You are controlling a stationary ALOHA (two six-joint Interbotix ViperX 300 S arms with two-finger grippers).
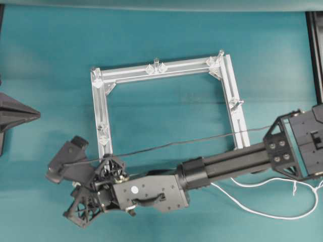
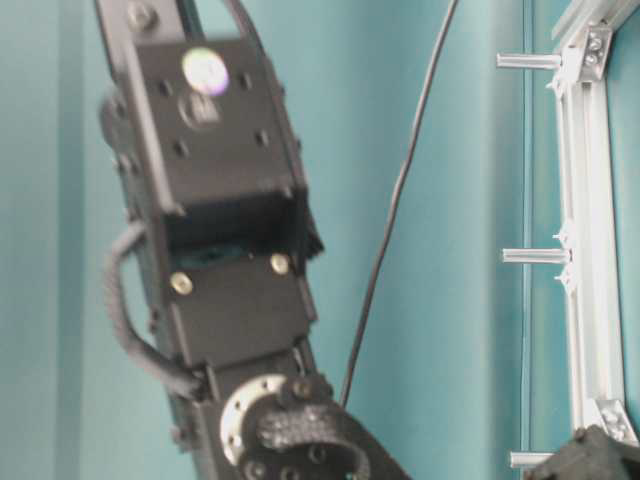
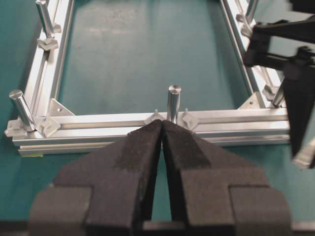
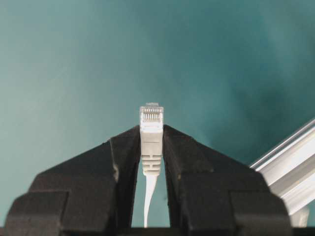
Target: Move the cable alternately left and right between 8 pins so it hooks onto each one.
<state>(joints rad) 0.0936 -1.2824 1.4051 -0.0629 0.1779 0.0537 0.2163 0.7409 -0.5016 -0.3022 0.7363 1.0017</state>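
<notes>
My right gripper (image 4: 151,132) is shut on the cable's white plug (image 4: 151,120), which sticks out past the fingertips; the thin cord (image 4: 147,196) runs back between the jaws. From overhead this gripper (image 1: 63,167) sits at the silver frame's near-left corner, its arm reaching across from the right. The rest of the cable (image 1: 262,207) lies in a loose loop at the lower right, with its tie knot (image 1: 295,189). Pins (image 1: 156,62) (image 1: 220,52) (image 1: 234,103) stand on the frame. My left gripper (image 3: 162,123) is shut and empty, well to the left of the frame.
The square silver frame (image 1: 139,73) lies mid-table on teal cloth. A thin dark grey arm wire (image 1: 202,140) stretches over the frame's near side. The left gripper (image 1: 20,115) shows at the left edge. A black post (image 1: 315,55) stands at the far right.
</notes>
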